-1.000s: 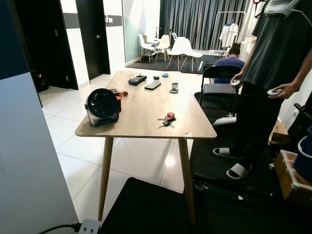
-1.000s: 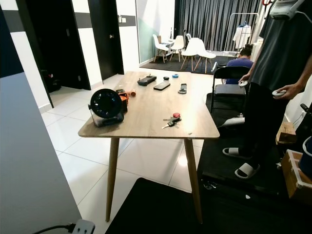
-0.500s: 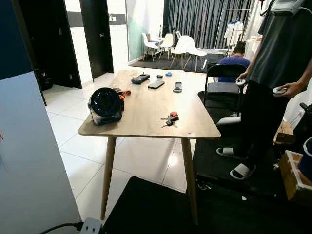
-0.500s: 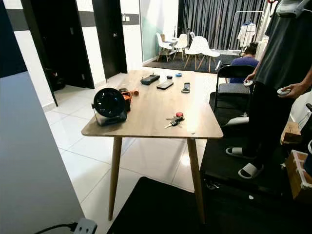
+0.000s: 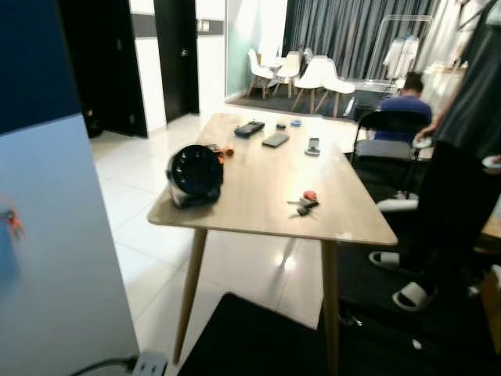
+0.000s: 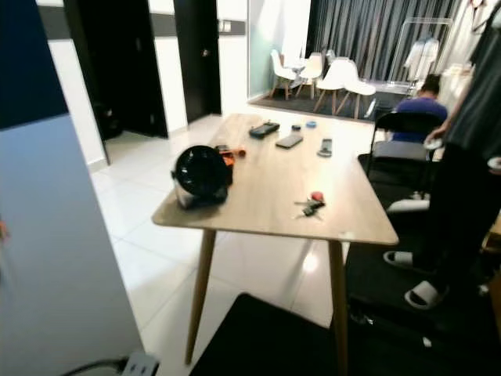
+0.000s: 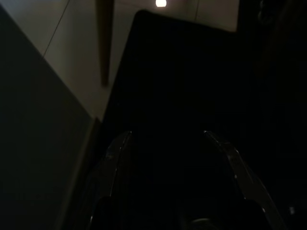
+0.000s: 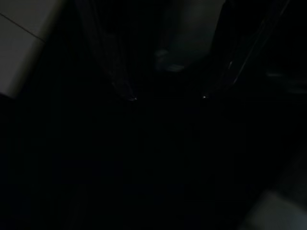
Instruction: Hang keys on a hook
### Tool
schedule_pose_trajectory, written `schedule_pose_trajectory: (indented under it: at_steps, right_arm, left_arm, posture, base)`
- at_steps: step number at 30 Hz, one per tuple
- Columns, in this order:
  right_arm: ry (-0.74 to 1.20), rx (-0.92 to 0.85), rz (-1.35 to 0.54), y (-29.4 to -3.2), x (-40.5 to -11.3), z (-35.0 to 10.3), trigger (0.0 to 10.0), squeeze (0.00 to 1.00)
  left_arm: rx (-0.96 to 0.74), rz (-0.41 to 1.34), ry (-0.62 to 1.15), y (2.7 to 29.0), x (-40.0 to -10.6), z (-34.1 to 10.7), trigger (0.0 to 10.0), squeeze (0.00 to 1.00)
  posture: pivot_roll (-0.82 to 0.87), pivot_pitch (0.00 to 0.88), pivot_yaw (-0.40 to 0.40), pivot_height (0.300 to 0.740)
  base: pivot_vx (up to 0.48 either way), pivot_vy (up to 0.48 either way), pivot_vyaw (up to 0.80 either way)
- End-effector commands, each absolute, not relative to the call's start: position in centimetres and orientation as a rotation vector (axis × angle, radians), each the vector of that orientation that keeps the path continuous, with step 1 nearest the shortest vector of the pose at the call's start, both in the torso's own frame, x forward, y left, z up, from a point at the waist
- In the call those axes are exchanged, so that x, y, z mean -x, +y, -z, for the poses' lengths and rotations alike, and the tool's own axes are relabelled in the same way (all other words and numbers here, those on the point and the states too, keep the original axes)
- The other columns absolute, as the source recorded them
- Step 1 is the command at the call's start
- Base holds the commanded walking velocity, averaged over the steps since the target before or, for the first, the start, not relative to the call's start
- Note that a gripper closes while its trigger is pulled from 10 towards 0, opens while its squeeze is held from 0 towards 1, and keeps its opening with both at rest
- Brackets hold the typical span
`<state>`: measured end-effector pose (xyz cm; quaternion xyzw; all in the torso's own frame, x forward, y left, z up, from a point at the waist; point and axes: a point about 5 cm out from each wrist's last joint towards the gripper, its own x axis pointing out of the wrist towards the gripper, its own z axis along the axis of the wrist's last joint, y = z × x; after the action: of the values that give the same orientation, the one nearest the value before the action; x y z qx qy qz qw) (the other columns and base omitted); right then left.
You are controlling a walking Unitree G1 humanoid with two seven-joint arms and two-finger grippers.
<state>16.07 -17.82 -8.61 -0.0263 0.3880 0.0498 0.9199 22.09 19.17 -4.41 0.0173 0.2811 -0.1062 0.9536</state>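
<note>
Right wrist view very dark. Right gripper [image 8: 168, 97] fingers spread apart over black mat [image 8: 144, 167]; pale floor tile [image 8: 21, 43] at one corner.

- Table [image 5: 258, 184], wooden, on white tiles.
- Fan [image 5: 195, 174], black, round, near the table's left front corner.
- Phones [image 5: 275, 140] and remotes, far end.
- Folding chair [image 5: 390, 133], black, beside the table.
- Person [image 5: 462, 157] standing, in slippers.
- Mat [image 6: 266, 345], black.

table [image 5: 258, 188]: pale wood, smooth matt top, wooden legs
floor [image 5: 149, 235]: white tiles, glossy, throwing back light
mat [image 5: 266, 345]: black, matt
keys [image 5: 302, 204]: metal, with a red plastic tag
fan [image 5: 195, 175]: black plastic
left gripper [image 7: 168, 136], apart over the mat: fingers [image 7: 115, 153] black, faintly glossy
</note>
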Motion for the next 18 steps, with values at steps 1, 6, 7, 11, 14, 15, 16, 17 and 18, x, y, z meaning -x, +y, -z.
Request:
schedule_pose_trajectory:
  at_steps: [1,6,7,11,14,15,16,17,18]
  right_arm:
    - [0.814,0.077,-0.081,-18.97,-15.59,8.69,10.0,0.00]
    - [0.814,0.080,-0.091,-18.80,-15.61,8.70,10.0,0.00]
    - [0.814,0.081,-0.092,-18.77,-15.60,8.71,10.0,0.00]
    - [0.815,0.083,-0.094,-18.74,-15.62,8.72,10.0,0.00]
    - [0.816,0.083,-0.094,-18.74,-15.62,8.72,10.0,0.00]
    - [0.817,0.083,-0.093,-18.75,-15.62,8.72,10.0,0.00]
    - [0.817,0.083,-0.093,-18.75,-15.62,8.72,10.0,0.00]
    - [0.818,0.082,-0.093,-18.78,-15.60,8.73,10.0,0.00]
    - [0.819,0.082,-0.092,-18.80,-15.59,8.74,10.0,0.00]
  left_arm:
    - [-0.034,0.218,0.568,19.04,-22.25,4.32,10.0,0.00]
    - [-0.037,0.203,0.562,19.26,-22.00,4.38,10.0,0.00]
    - [-0.036,0.202,0.560,19.30,-21.92,4.40,10.0,0.00]
    - [-0.037,0.207,0.562,19.35,-21.67,4.49,10.0,0.00]
    - [-0.038,0.209,0.561,19.36,-21.60,4.51,10.0,0.00]
    - [-0.039,0.211,0.559,19.37,-21.57,4.51,10.0,0.00]
    - [-0.039,0.211,0.559,19.37,-21.57,4.51,10.0,0.00]
    - [-0.040,0.215,0.556,19.35,-21.55,4.48,10.0,0.00]
    - [-0.042,0.218,0.553,19.34,-21.56,4.46,10.0,0.00]
  posture:
    - [0.04,0.040,0.025,0.740]
    - [0.04,0.042,0.023,0.740]
    - [0.04,0.042,0.023,0.740]
    - [0.04,0.042,0.022,0.740]
    - [0.04,0.042,0.022,0.740]
    - [0.04,0.042,0.022,0.740]
    - [0.04,0.042,0.022,0.740]
    - [0.04,0.042,0.022,0.740]
    - [0.04,0.042,0.022,0.740]
  base:
    - [0.285,0.000,0.00]
    - [0.049,0.000,0.00]
    - [0.000,0.000,0.00]
    - [0.000,0.000,0.00]
    - [0.000,0.000,0.00]
    - [0.000,0.000,0.00]
    - [0.000,0.000,0.00]
    - [0.000,0.000,0.00]
    - [0.000,0.000,0.00]
